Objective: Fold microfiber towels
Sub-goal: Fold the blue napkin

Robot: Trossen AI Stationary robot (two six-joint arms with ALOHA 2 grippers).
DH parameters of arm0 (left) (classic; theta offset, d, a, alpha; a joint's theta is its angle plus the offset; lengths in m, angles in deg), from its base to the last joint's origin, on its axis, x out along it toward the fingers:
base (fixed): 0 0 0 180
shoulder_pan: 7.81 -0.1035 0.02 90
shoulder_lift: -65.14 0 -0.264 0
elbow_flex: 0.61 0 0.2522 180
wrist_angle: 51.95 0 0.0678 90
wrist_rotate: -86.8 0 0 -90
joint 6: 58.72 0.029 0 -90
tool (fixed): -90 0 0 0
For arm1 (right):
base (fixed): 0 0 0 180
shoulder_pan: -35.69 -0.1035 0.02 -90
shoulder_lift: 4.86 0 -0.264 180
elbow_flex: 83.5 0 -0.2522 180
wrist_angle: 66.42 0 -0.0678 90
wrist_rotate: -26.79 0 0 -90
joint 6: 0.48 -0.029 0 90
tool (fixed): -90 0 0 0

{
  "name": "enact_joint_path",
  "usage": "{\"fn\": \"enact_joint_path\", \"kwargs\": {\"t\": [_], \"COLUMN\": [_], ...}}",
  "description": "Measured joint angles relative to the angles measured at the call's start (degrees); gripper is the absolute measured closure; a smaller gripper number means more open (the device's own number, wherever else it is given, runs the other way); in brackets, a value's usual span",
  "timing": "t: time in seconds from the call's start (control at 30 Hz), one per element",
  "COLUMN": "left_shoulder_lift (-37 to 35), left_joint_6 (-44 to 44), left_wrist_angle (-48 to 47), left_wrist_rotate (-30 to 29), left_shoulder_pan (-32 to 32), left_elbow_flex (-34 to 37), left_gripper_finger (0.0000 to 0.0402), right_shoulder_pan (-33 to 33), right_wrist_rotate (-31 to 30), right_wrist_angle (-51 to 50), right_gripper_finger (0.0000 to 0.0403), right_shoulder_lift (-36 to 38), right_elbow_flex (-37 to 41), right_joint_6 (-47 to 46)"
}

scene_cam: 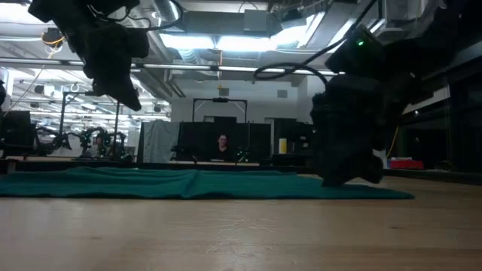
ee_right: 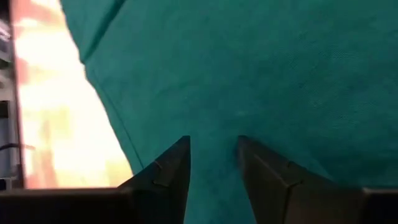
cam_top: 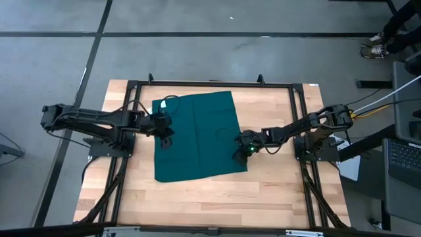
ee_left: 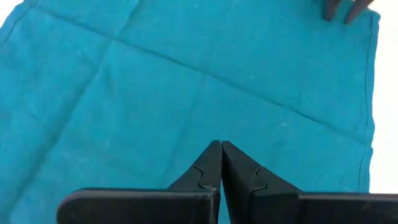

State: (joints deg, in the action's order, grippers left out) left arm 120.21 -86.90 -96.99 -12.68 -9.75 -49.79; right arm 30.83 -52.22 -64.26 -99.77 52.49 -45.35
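- Towel [cam_top: 197, 135] lies spread flat on the wooden table [cam_top: 197, 204], inside the black frame [cam_top: 210, 83]; we see faint crease lines across it and no fold made yet.
- Left gripper [cam_top: 163, 133] hangs over the towel's left edge with its fingers pressed together on nothing (wrist view shows no cloth between the tips).
- Right gripper [ee_right: 213, 163] sits low at the towel's right edge, fingers apart, cloth beneath the gap, not pinched as far as we can tell.
- Handling, our judgement: light, limp, grippy microfibre; it will drape and wrinkle rather than slide. We would pinch at edge corners, both sides together, and lift evenly.
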Motion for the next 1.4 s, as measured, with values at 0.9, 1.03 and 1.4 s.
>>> {"fn": "enact_joint_path", "kwargs": {"t": [0.9, 1.03, 1.4], "left_shoulder_lift": [7.7, 12.2, 25.2], "left_joint_6": [-10.8, -7.4, -19.1], "left_wrist_angle": [1.9, 5.6, 15.0], "left_wrist_rotate": [-8.6, -5.2, -4.1], "left_shoulder_pan": [6.9, 9.1, 27.8], "left_elbow_flex": [-0.1, 0.4, 1.2], "left_gripper_finger": [0.0398, 0.0399, 0.0396], "right_shoulder_pan": [-11.4, -8.8, -11.5], "right_wrist_rotate": [-4.9, -3.9, -1.8], "right_wrist_angle": [8.0, 10.9, 5.1], "right_gripper_finger": [0.0279, 0.029, 0.0261], "right_shoulder_lift": [-16.1, -8.8, 3.6], "right_elbow_flex": [-29.6, -19.2, -6.0], "right_joint_6": [-8.7, -8.7, -6.4]}}
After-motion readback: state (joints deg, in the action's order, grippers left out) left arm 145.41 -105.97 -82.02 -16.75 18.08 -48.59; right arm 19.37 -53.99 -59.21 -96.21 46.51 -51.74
